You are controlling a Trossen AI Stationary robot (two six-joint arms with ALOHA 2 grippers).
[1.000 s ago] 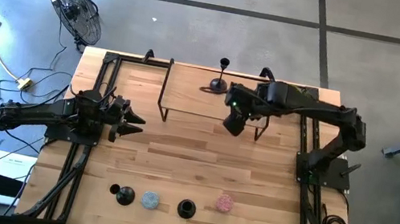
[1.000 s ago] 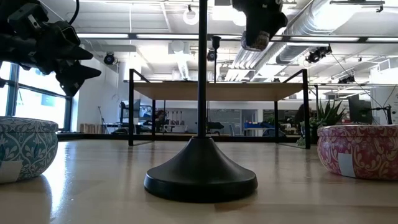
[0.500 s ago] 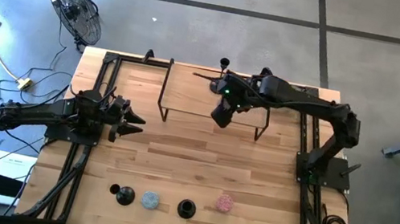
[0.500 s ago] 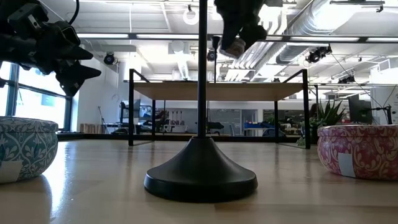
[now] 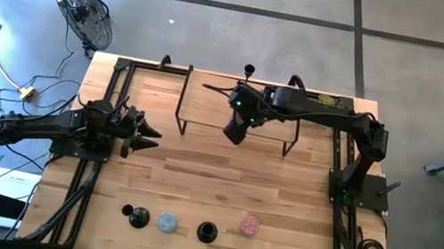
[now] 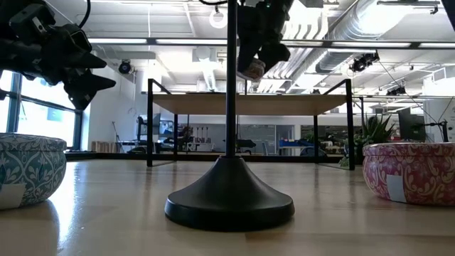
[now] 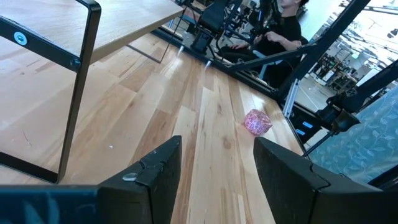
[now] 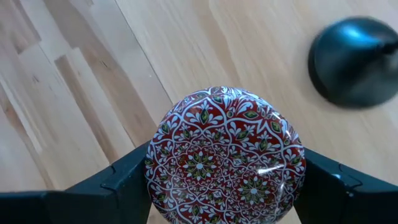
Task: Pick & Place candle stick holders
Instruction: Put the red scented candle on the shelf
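1. Red-patterned and glossy, a round tin (image 8: 224,155) sits clamped between the two fingers of the right gripper (image 5: 235,129). The jaws stand wide because the tin is wide, and they press on opposite sides of its rim while it hangs tilted.
2. That gripper hovers above the raised shelf (image 5: 207,104) at the table's far edge. It is carrying a tin, not one of the task's holders.
3. The far candlestick holder (image 5: 248,71) stands upright on the shelf. The right wrist view shows its black flared base just beside the carried tin and apart from it, so there seems to be room to lower the tin without knocking the holder.
4. Two more holders wait along the table's near edge: the near-centre candlestick holder (image 5: 206,230) and the near-left candlestick holder (image 5: 128,211). A blue tin (image 5: 165,222) sits between them and a pink tin (image 5: 249,226) just past the centre one. The row looks like a supply line from which pieces go to the shelf.
5. The left gripper (image 5: 148,135) waits near the table's left edge with its jaws partly spread and nothing between them, well apart from the shelf so the arms do not cross.
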